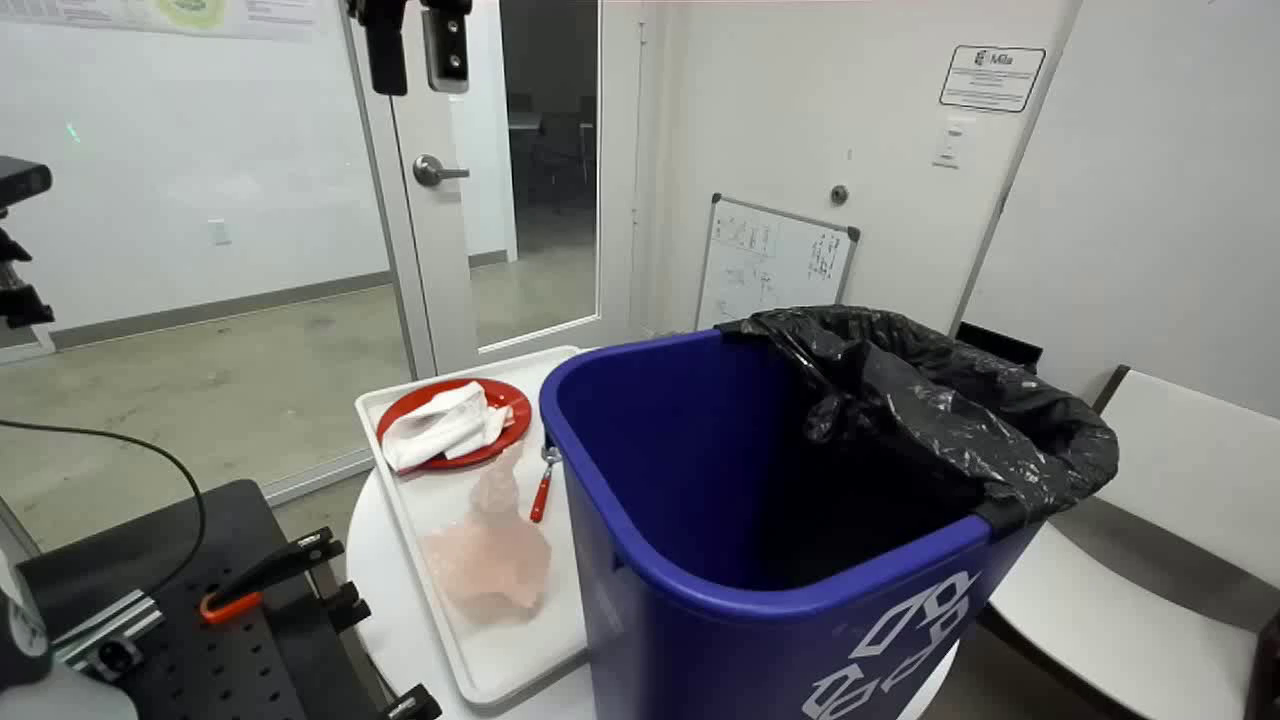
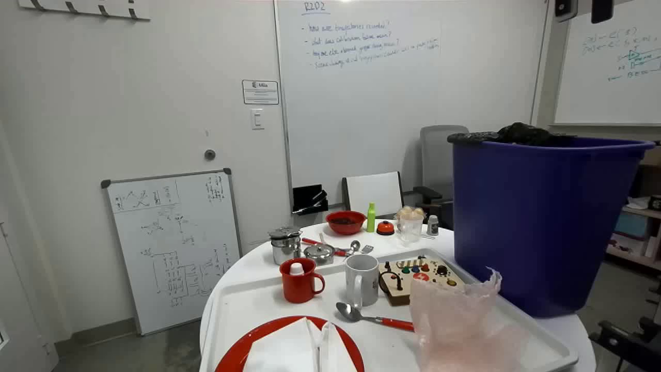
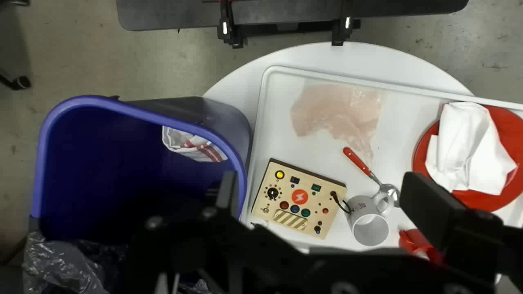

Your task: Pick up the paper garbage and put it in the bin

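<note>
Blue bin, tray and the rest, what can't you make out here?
Blue bin: floor lost in dark shadow, wrist view.
Red mug: partly behind a gripper finger, wrist view.
Red plate and white napkin: cut off by bottom edge in an exterior view.
Leaning whiteboard: writing too small, in both exterior views.

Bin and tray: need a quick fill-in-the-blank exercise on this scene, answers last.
The rumpled white sheet lies on a red ____.
The white cloth inside the bin has stripes coloured ____.
The liner draped over one side of the bin is coloured ____.
The claw, wide open, holds ____.

Missing words: plate; red; black; nothing.
</note>
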